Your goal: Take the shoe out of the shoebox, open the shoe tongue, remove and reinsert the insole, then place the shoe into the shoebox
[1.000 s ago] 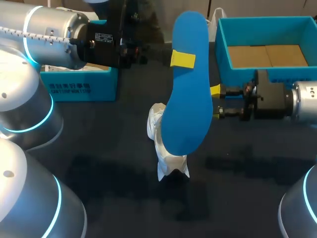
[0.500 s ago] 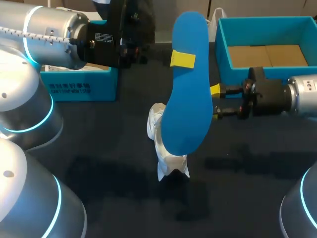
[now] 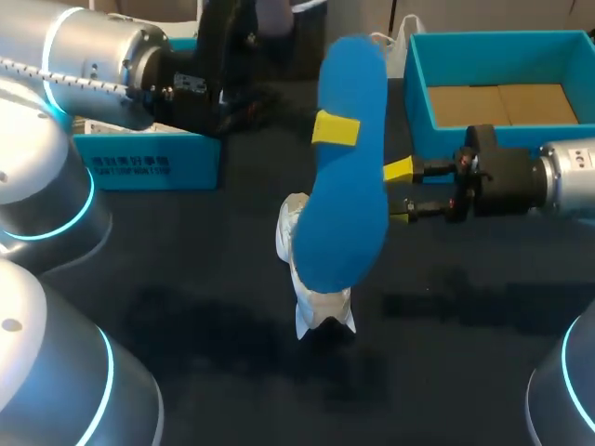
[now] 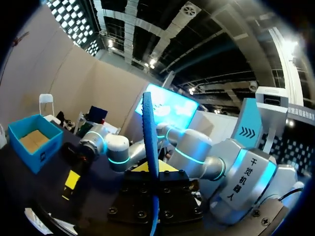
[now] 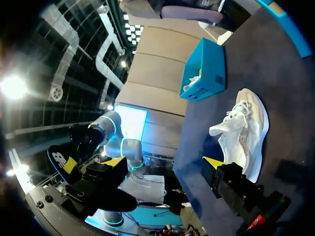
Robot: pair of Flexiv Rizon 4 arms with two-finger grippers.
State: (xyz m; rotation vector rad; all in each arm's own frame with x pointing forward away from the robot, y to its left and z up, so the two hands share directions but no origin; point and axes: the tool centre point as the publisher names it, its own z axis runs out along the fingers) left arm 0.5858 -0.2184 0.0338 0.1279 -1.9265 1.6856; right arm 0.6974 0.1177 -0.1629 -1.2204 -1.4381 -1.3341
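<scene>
In the head view, the left jaws clamp a blue foam insole (image 3: 346, 214) from both faces, holding it upright above a white lace-up shoe (image 3: 316, 307) that lies on the dark surface (image 3: 186, 353). The right jaws stand wide apart just beside the insole's edge, near an open blue cardboard shoebox (image 3: 442, 139).

In the left wrist view, the insole (image 4: 149, 147) runs edge-on between the jaws.

In the right wrist view, the jaws are wide and hold nothing, with the shoe (image 5: 243, 130) upright ahead.
</scene>
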